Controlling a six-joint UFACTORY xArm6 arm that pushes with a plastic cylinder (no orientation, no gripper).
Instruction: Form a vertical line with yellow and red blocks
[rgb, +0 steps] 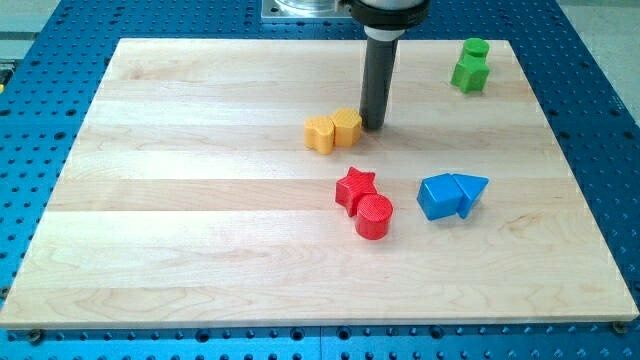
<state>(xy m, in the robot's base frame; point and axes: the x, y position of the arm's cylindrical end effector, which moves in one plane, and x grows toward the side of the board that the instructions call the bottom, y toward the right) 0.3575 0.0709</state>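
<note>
Two yellow blocks touch each other just above the board's middle: a rounded heart-like one (319, 134) on the left and a hexagon (347, 126) on the right. A red star (355, 187) and a red cylinder (374, 216) touch below them, the cylinder lower right of the star. My tip (373, 126) stands right beside the yellow hexagon's right side, touching or nearly touching it. The red blocks lie well below the tip.
A blue cube (437, 196) and a blue triangle (470, 189) touch at the right of the red blocks. Two green blocks (470, 65) sit together near the top right corner. The wooden board (200, 230) lies on a blue perforated table.
</note>
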